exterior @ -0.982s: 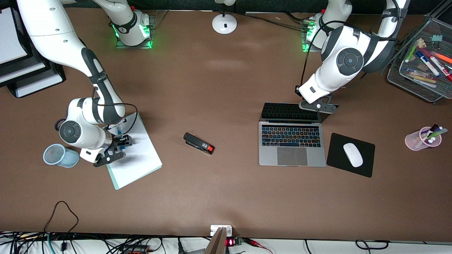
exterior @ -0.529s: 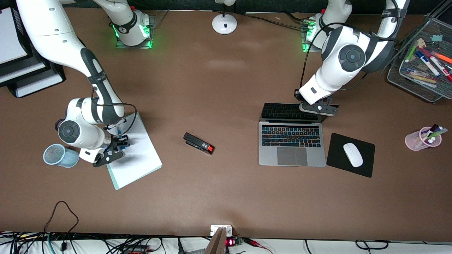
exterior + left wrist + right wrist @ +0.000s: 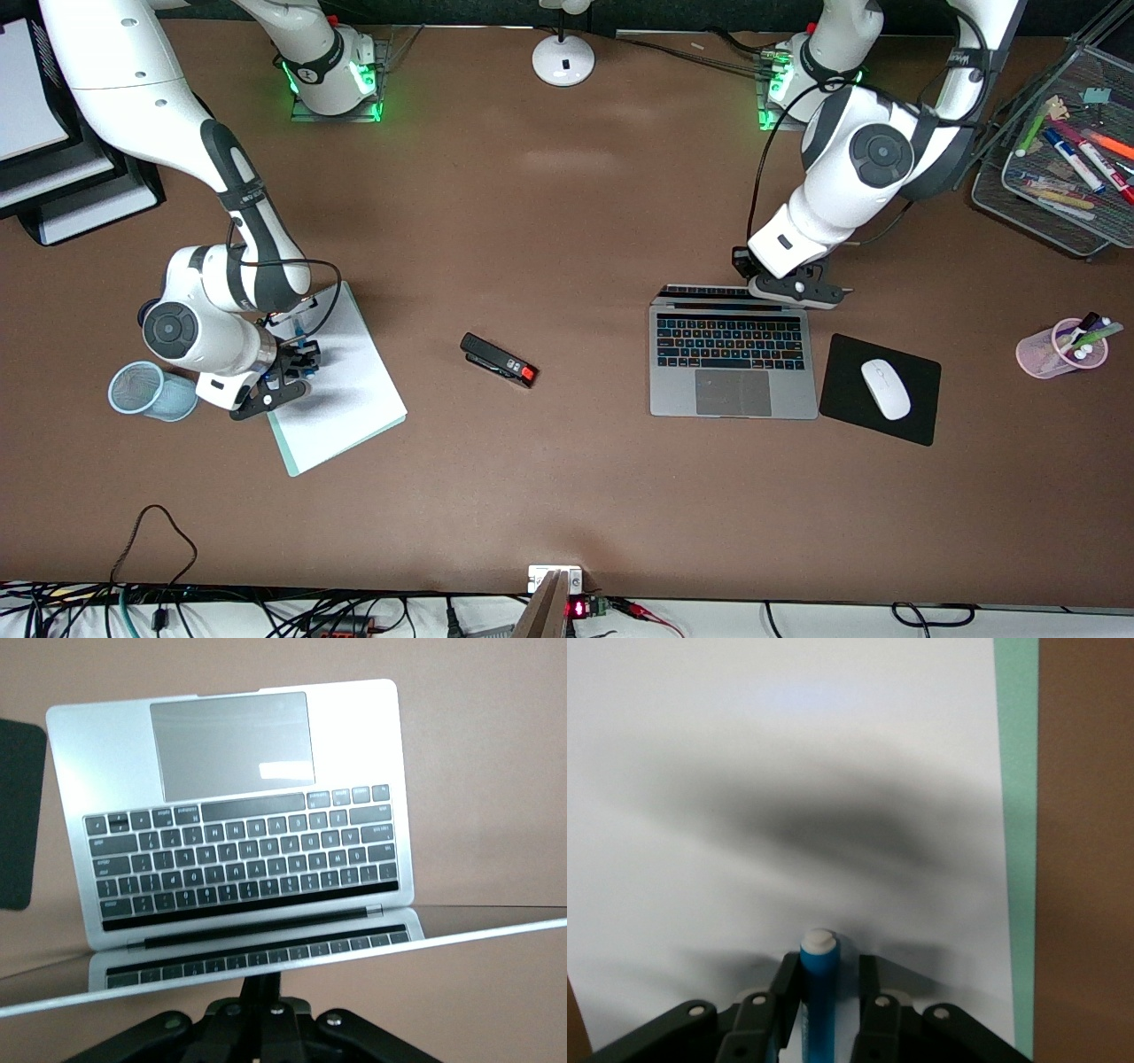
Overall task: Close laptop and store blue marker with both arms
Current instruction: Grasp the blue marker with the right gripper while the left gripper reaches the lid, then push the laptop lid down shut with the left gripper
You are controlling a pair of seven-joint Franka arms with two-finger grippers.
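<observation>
The silver-grey laptop lies open near the left arm's end, its lid seen almost edge-on from above. My left gripper is shut and presses against the back of the lid; in the left wrist view its fingers sit just under the lid's edge, and the keyboard mirrors in the screen. The blue marker, with a white end, lies on a white notepad. My right gripper is open and low around it, one finger touching it. In the front view the marker mostly hides under the gripper.
A blue mesh cup lies beside the right gripper. A black stapler is mid-table. A black mouse pad with a white mouse lies beside the laptop. A pink pen cup and a wire tray stand at the left arm's end.
The left gripper has pushed the laptop lid from leaning back to nearly upright. The right gripper has shifted slightly toward the mesh cup, still around the marker.
</observation>
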